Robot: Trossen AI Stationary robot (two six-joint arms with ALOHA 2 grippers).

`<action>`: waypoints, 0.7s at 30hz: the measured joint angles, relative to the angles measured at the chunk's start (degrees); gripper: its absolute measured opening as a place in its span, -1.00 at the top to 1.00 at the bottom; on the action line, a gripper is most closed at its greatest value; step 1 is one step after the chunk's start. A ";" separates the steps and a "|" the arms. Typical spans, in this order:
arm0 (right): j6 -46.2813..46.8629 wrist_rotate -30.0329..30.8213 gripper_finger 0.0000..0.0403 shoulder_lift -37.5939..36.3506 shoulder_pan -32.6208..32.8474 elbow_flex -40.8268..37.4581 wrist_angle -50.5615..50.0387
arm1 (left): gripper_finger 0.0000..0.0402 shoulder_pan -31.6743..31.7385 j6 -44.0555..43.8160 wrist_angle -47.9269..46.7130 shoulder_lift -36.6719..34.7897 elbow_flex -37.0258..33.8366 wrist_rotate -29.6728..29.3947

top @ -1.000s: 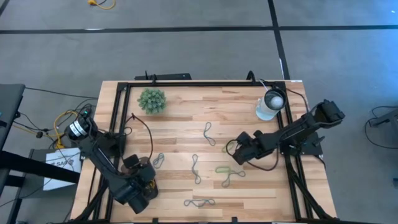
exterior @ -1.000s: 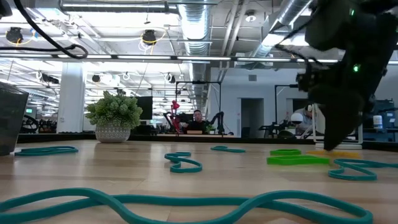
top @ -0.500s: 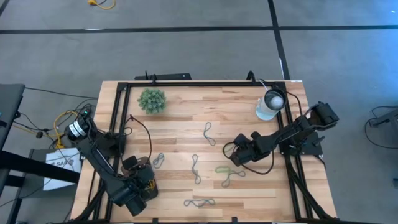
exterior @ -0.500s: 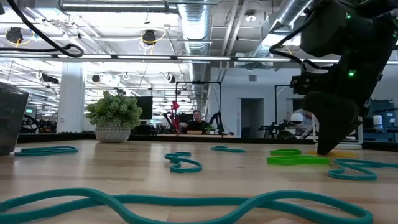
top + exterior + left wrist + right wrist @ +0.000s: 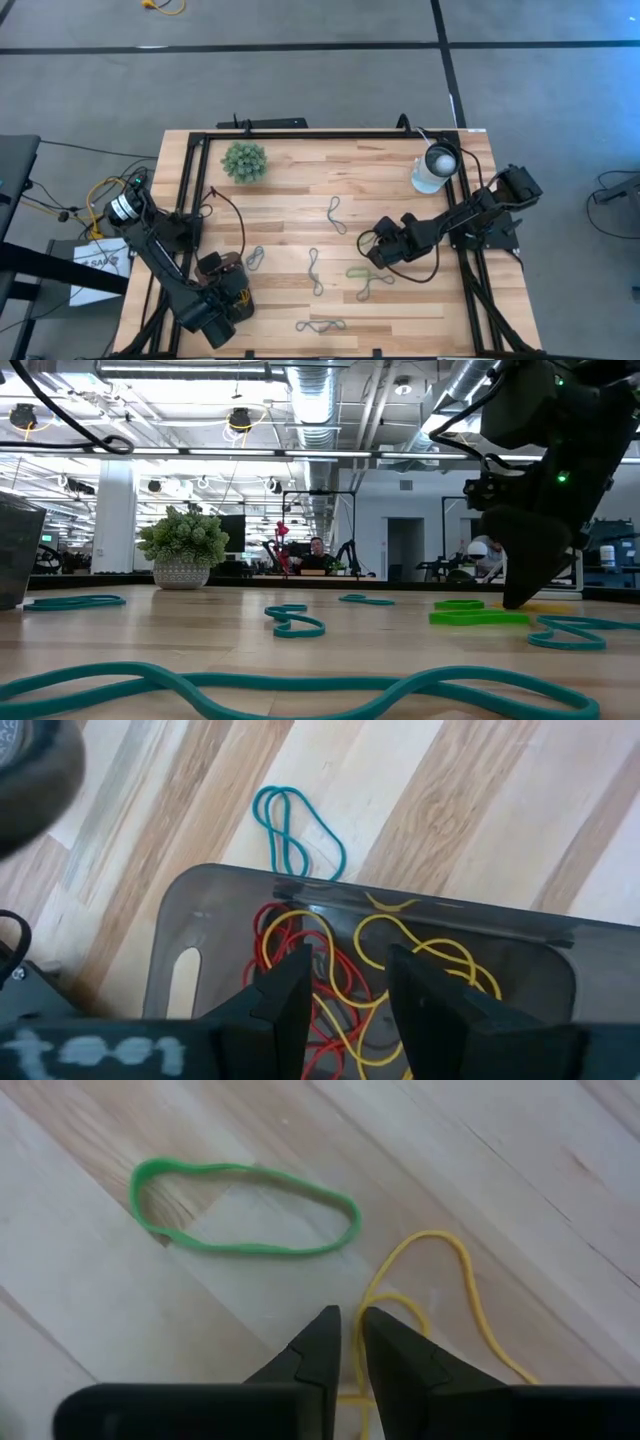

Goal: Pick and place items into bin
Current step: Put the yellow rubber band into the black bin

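Right end effector (image 5: 345,1342), dark fingers nearly pinched around a thin yellow rubber loop (image 5: 440,1305) on the pale wooden counter (image 5: 150,1340), beside a flat green loop (image 5: 245,1208); left end effector (image 5: 345,1005) partly open, empty.

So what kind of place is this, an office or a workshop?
Most likely a robotics lab in an open-plan office. The low view shows exposed ceiling ducts, a person at a desk and another robot arm behind the wooden table, which has a black metal frame.
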 joint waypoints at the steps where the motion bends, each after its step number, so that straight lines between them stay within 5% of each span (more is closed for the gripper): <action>1: -0.02 0.06 0.84 -0.08 0.19 0.00 0.11 | 0.39 0.00 0.00 -0.01 0.00 0.00 -0.23; 7: -3.50 3.56 0.98 -1.48 3.52 1.60 -0.14 | 0.39 -0.01 -1.14 0.00 0.00 0.00 -3.08; 13: -6.65 8.74 0.99 -2.73 7.77 9.92 0.87 | 0.39 0.00 -6.60 0.68 0.00 0.00 -14.44; 21: -23.94 14.05 1.00 -2.89 9.82 20.01 15.46 | 0.39 0.26 6.64 7.77 0.00 0.00 -32.06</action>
